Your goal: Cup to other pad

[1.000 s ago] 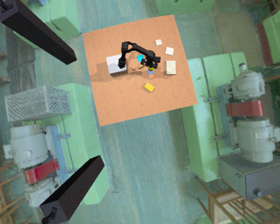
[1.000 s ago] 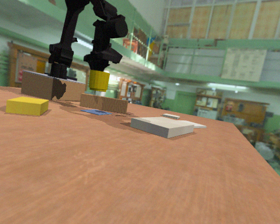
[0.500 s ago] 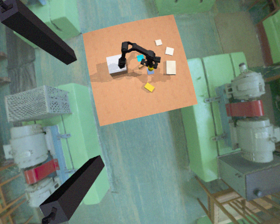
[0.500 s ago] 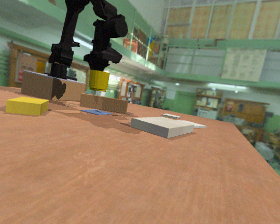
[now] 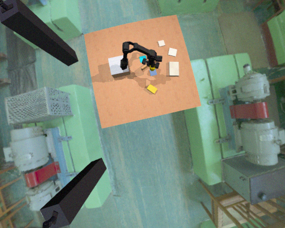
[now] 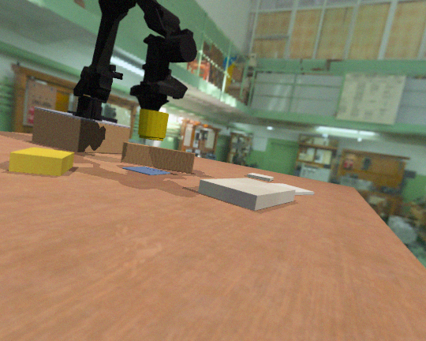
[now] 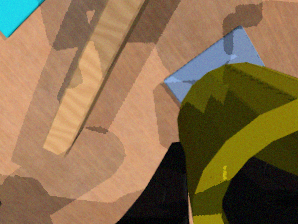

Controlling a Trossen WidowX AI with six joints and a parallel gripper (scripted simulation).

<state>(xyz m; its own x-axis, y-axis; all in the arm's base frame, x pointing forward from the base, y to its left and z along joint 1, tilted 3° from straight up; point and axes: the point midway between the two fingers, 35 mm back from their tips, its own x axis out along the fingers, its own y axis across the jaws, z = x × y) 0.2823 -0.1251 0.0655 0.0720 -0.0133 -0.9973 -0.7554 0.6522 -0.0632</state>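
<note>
Landmark: the blue pad (image 5: 153,73) (image 6: 145,170) (image 7: 215,57). I had the yellow cup (image 5: 152,68) (image 6: 154,125) (image 7: 205,107) in my gripper (image 5: 151,64) (image 6: 153,106) (image 7: 192,148), off the table (image 5: 122,105) (image 6: 183,256) (image 7: 135,155), above the blue pad and partly over it in the top view. The cup looked upright in the exterior view, clear gap under its base. My fingers were nearly closed, clamped on the cup wall: one black finger outside, the other on the inner side. Marbles: couldn't tell, inside of the cup too dark and partly blocked by that finger. The cyan pad (image 5: 142,58) (image 6: 132,140) (image 7: 15,12) sat up and left of the blue pad in the top view, apart from it. The wooden bar (image 5: 144,68) (image 6: 158,157) (image 7: 95,75) stood between the blue pad and the cyan one. The yellow block (image 5: 152,88) (image 6: 41,161) was below the blue pad in the top view; the thick white slab (image 5: 174,68) (image 6: 246,189) was to its right. My base box (image 5: 114,67) (image 6: 57,128) was to its left. Cup wasn't set down or released; cyan pad had nothing on it.
</note>
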